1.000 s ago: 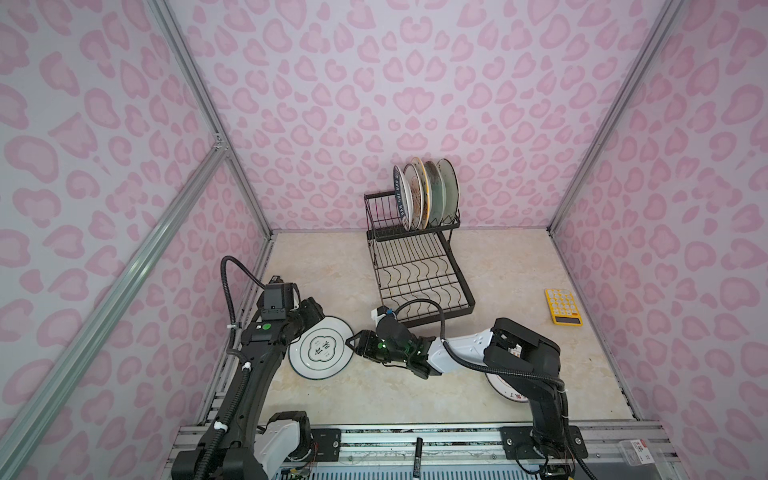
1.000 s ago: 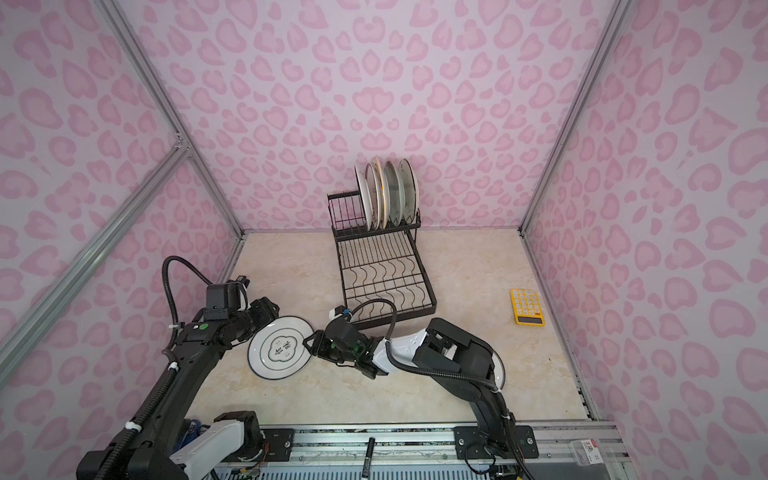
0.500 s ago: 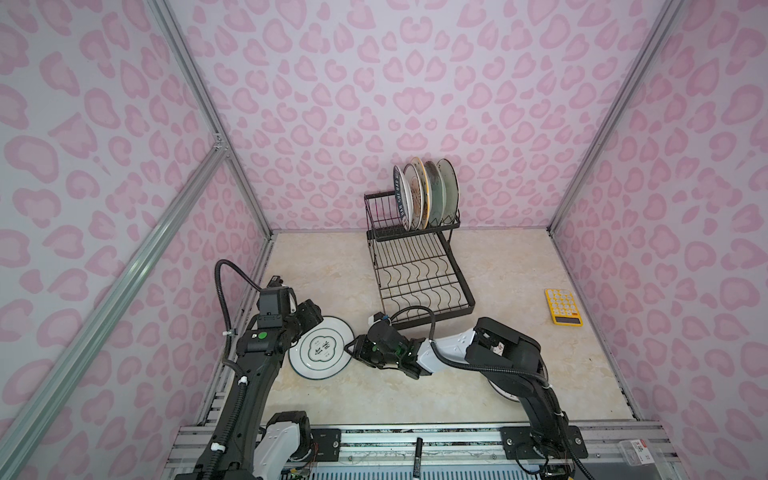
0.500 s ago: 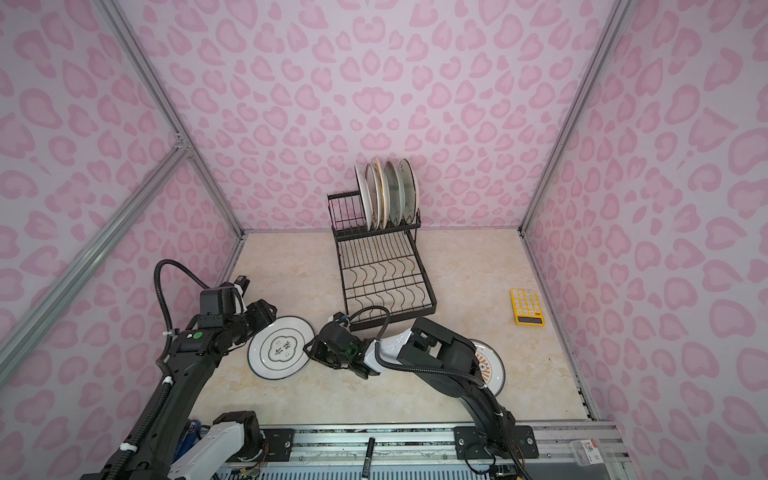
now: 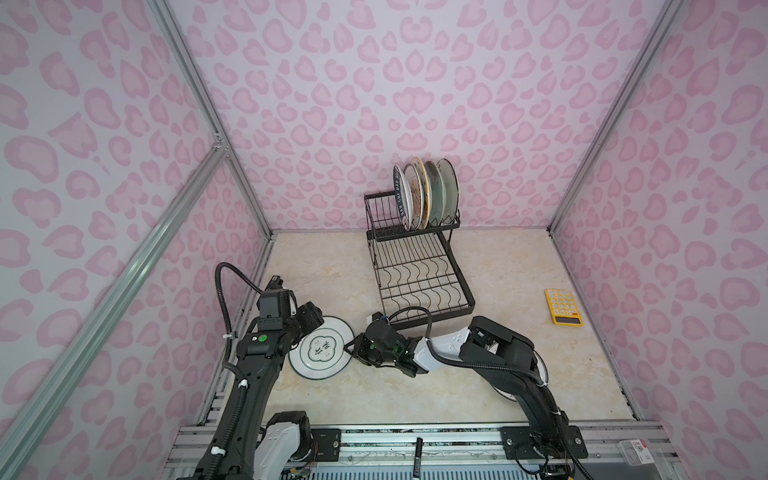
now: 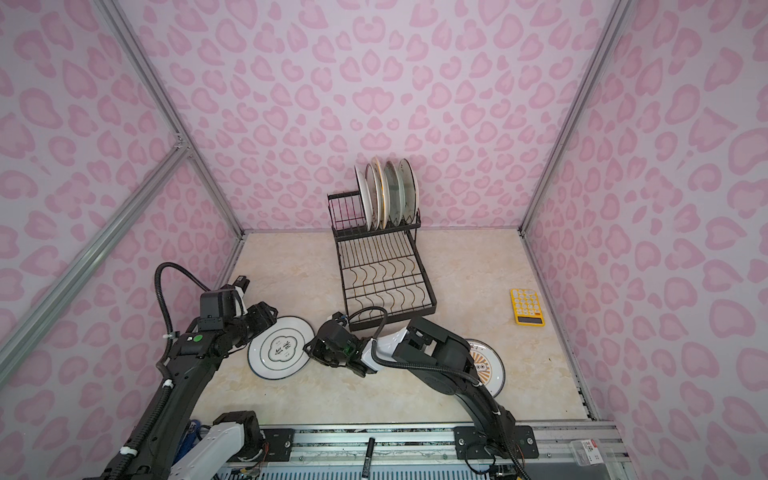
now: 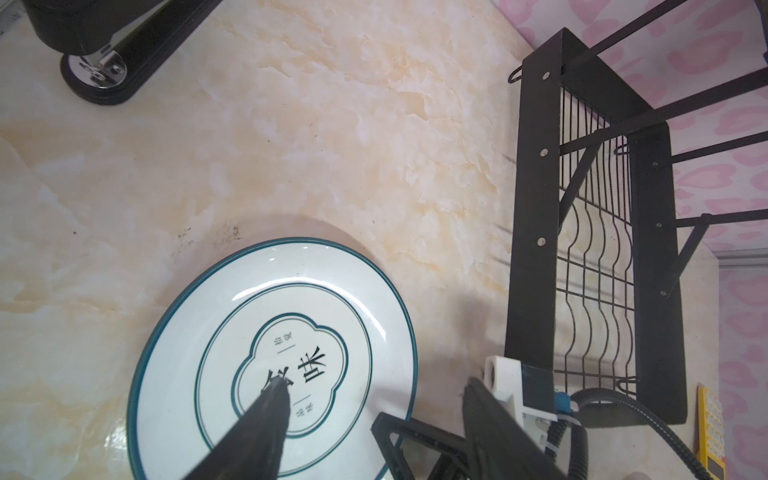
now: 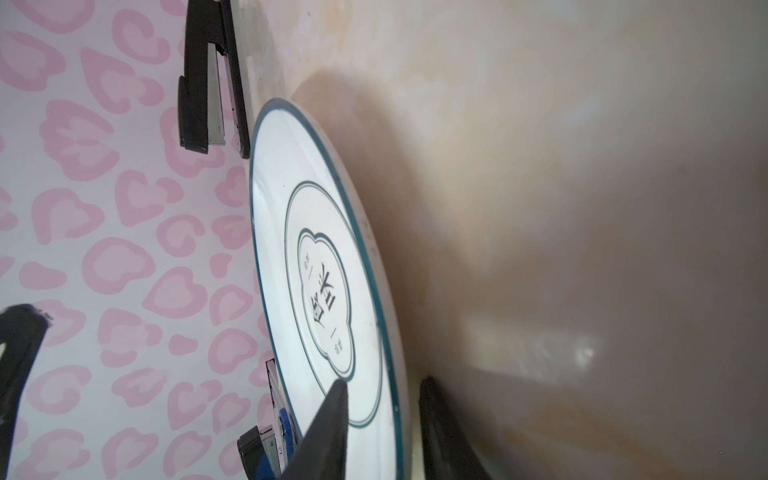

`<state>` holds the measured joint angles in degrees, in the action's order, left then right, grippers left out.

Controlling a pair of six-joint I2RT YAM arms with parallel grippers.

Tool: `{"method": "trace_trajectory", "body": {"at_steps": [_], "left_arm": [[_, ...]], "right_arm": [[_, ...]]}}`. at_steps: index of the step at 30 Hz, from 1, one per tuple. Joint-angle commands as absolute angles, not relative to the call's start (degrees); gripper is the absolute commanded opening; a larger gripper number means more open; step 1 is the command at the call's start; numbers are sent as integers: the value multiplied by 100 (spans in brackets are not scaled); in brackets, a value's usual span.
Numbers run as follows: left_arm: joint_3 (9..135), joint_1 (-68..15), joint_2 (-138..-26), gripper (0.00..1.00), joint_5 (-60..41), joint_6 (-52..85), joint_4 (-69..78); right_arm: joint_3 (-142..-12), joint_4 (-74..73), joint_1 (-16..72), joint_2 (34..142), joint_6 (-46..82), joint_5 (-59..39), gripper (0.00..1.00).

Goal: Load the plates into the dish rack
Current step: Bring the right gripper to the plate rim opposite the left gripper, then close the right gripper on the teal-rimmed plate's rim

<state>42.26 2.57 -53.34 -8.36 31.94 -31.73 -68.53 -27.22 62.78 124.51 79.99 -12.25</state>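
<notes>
My right gripper straddles the rim of the white teal-edged plate, lower centre-left in both top views. One finger lies over its face and one beyond the rim, but I cannot tell whether they pinch it. My left gripper hangs over it, fingers apart. The dish rack stands just behind, with five plates upright in its upper tier.

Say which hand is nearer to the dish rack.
Right. The right hand is by the dish rack, at its front corner; the left hand is over the white plate.
</notes>
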Motion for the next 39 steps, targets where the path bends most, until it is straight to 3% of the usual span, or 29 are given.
{"method": "trace_trajectory", "body": {"at_steps": [1,18,39], "left_arm": [[4232,255,-5303,68,-863,3217,-3173],[4306,255,-5112,68,-826,3268,-3269],[4750,259,-4786,68,-1165,3392,-3344]], "right_arm": [[-6864,-2689,6267,12494,7976,-1195,28],[-6741,-2634,6269,12081,7557,-948,0],[-6342,-2190,5915,10585,6120,-238,0]]}}
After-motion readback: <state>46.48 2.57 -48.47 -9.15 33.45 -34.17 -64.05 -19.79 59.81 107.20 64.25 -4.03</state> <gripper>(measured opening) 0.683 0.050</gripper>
